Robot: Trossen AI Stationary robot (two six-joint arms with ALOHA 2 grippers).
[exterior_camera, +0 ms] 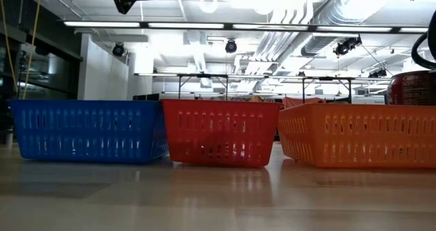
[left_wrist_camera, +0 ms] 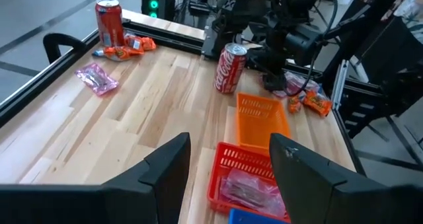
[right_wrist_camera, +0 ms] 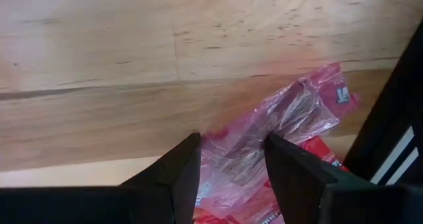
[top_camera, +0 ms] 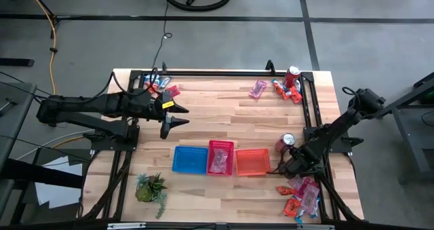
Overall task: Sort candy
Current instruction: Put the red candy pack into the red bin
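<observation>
While your right gripper (right_wrist_camera: 228, 164) hangs low over the candy pile at the near right corner of the table (top_camera: 224, 108), the step in hand looks like a new pick. Its two fingers stand apart, with a pink crinkly packet (right_wrist_camera: 277, 128) lying between and just beyond them; it is not clamped yet, as far as I can judge. Red and orange packets (top_camera: 298, 196) lie around it in the same pile.

Your left gripper (top_camera: 178, 116) waits above the far left part of the table, its fingers apart and holding nothing, near a second small heap of candy (top_camera: 159, 86). More packets lie at the far right, beside a red soda can (top_camera: 292, 74).

Three baskets stand in a row at the near middle: blue (top_camera: 188, 159), red (top_camera: 220, 157) with a pink packet already inside, and orange (top_camera: 252, 162).

For the next move you need to lower a little, close on the pink packet alone without catching its neighbours, then lift and carry it left, past the second can (top_camera: 285, 144), probably to the red basket.
</observation>
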